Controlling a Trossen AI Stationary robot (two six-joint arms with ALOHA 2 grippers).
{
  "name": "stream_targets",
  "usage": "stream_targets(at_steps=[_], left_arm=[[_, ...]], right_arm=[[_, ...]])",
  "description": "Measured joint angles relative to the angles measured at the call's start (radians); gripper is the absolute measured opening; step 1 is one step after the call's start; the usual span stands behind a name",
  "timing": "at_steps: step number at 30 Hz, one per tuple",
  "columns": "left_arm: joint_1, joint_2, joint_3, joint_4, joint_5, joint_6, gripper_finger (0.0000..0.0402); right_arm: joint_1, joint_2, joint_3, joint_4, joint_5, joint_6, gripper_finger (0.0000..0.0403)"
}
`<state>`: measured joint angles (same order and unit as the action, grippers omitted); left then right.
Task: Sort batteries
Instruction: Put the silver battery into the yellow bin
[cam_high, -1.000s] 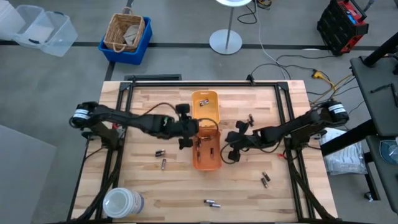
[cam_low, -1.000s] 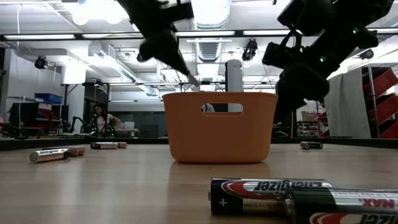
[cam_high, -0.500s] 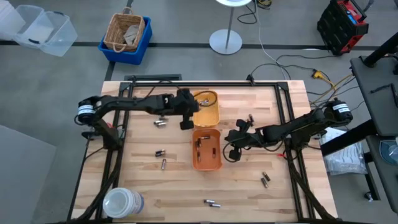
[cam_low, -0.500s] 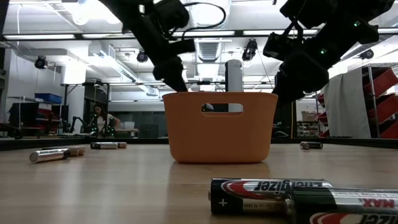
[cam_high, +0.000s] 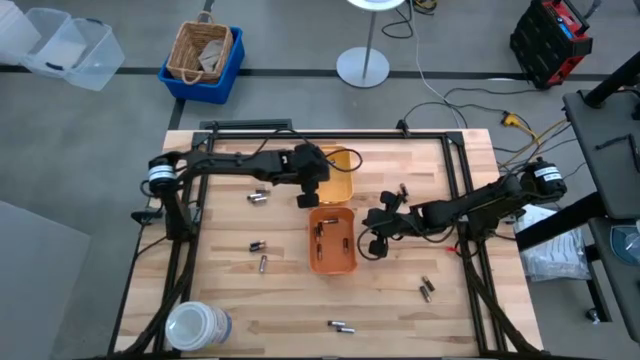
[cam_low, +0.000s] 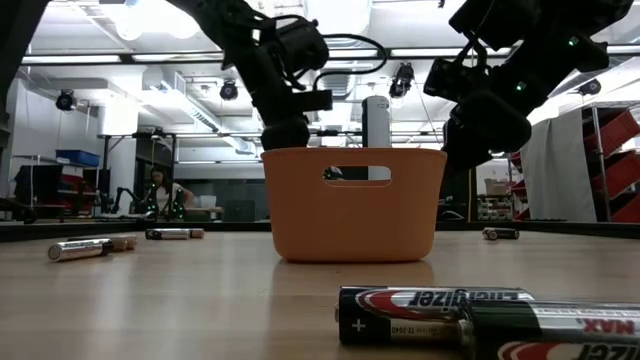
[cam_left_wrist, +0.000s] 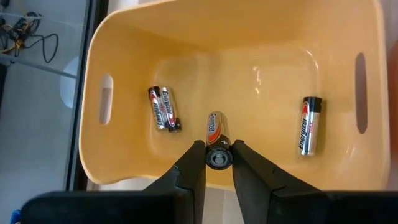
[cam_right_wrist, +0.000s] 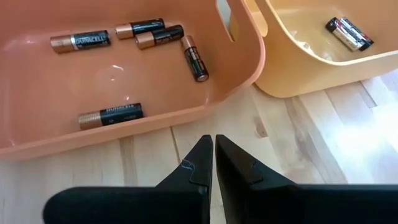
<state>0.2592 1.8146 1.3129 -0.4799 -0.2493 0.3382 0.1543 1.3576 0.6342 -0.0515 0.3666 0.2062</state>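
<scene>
Your held battery (cam_left_wrist: 217, 144) sits pinched in the left gripper (cam_left_wrist: 217, 163) jaws, long axis running straight out from them, directly above the yellow tray (cam_left_wrist: 124, 56) floor. Right gripper (cam_right_wrist: 214, 154), jaws pressed together, waits beside the orange tray (cam_right_wrist: 242, 74).

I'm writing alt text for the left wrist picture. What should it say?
The left gripper holds a silver battery end-on over a yellow tray. Three more batteries lie inside: a touching pair and a single one.
</scene>
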Motion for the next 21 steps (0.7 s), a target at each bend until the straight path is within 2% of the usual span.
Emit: stream_targets(at_steps=[21], left_arm=[[0.000, 0.001, 0.024, -0.003, -0.002, -0.007, 0.0061]], right_arm=[[0.000, 0.000, 0.000, -0.002, 0.000, 0.001, 0.0012]])
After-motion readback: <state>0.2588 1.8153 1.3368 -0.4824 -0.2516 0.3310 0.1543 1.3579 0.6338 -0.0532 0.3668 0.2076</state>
